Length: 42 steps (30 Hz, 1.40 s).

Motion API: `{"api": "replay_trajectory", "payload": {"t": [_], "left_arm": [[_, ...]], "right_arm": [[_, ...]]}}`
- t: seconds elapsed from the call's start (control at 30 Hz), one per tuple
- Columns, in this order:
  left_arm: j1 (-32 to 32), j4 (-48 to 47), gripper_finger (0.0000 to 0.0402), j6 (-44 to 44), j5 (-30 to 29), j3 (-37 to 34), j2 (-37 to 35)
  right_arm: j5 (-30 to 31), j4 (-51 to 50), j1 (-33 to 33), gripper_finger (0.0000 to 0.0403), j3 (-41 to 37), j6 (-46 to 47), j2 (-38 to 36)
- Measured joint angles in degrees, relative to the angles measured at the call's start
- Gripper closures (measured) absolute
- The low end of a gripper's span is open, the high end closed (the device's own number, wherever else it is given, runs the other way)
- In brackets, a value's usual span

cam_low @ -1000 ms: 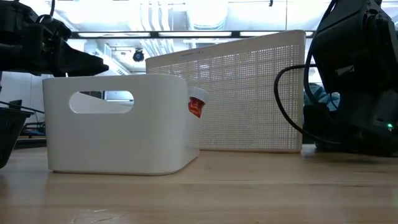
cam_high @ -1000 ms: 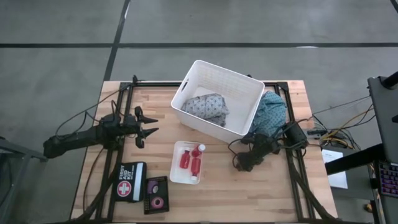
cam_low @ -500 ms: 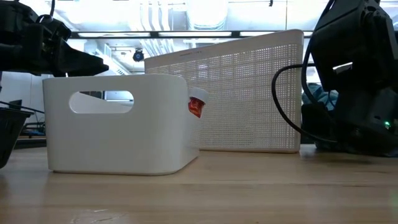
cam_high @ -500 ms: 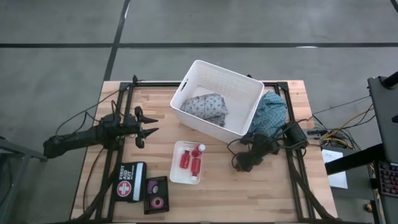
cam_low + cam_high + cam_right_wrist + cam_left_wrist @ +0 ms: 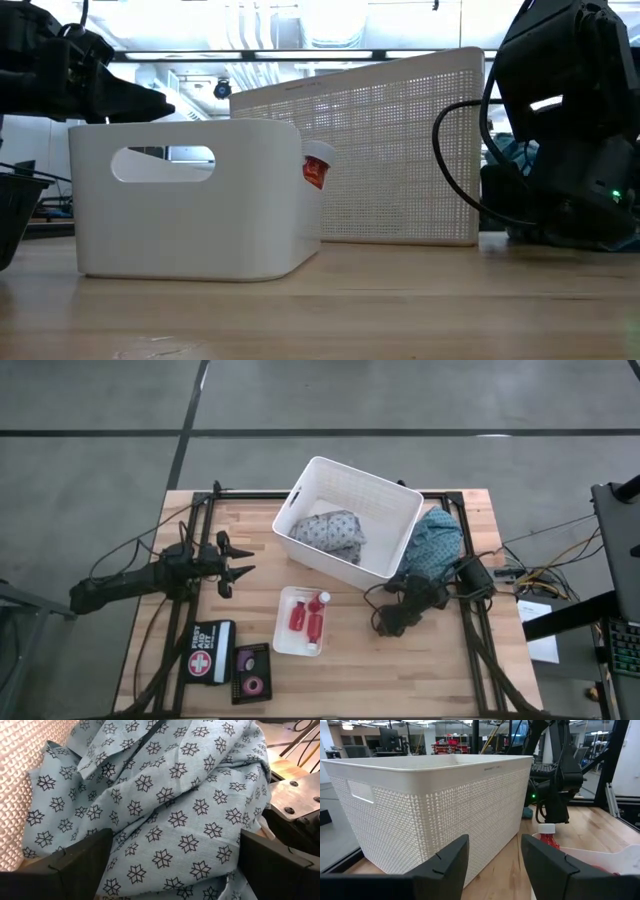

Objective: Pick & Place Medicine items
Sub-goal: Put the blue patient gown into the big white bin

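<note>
1. Seen from overhead, the wooden tabletop [image 5: 250,540] carries a large white perforated basket [image 5: 404,510] at the far middle, with a grey patterned cloth [image 5: 332,532] bundled inside it.
2. A small white bin [image 5: 284,605] sits nearer the front, just in front of the basket; red medicine bottles with white caps [image 5: 314,618] lie inside it. From table height, one white cap with a red label [image 5: 316,167] shows past the bin's corner.
3. At the front left edge lie a first aid kit [image 5: 210,651] and, just beside it, a dark tray [image 5: 251,672] holding a pink tape roll [image 5: 254,684] and a darker roll [image 5: 249,658].
4. The left claw [image 5: 240,572] hangs over the left half of the tabletop, well apart from the bin and pointed toward the basket. Its two dark fingers [image 5: 447,865] stand a narrow way apart with nothing between them; through the gap its wrist camera sees the basket wall and a capped bottle [image 5: 548,835] in the bin.
5. The right claw [image 5: 395,622] rests low at the right of the bin, near the basket's right corner, just beside a blue star-print cloth [image 5: 436,540]. Its fingers [image 5: 75,862] are spread wide and empty, and the blue cloth [image 5: 165,805] fills its wrist view between them.
6. No bottle or roll is gripped by either claw.
</note>
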Motion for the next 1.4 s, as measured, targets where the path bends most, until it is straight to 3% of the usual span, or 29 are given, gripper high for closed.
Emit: {"api": "replay_trajectory", "payload": {"t": [0.37, 0.53, 0.77, 1.17, 1.4], "left_arm": [[0.0, 0.0, 0.0217, 0.0, 0.0, 0.0, 0.0], [0.0, 0.0, 0.0217, 0.0, 0.0, 0.0, 0.0], [0.0, 0.0, 0.0217, 0.0, 0.0, 0.0, 0.0], [0.0, 0.0, 0.0217, 0.0, 0.0, 0.0, 0.0], [0.0, 0.0, 0.0217, 0.0, 0.0, 0.0, 0.0]], "right_arm": [[0.2, -0.6, 0.0, 0.0011, 0.7, 0.2, 0.0], [0.2, -0.7, 0.0, 0.004, 0.8, 0.3, 0.0], [0.2, -0.7, 0.0, 0.0137, 0.8, 0.3, 0.0], [-1.0, -0.7, 0.0, 0.0371, 0.8, 0.2, 0.0], [-1.5, -0.6, 0.0, 0.0389, 0.9, -1.2, 0.0]]}}
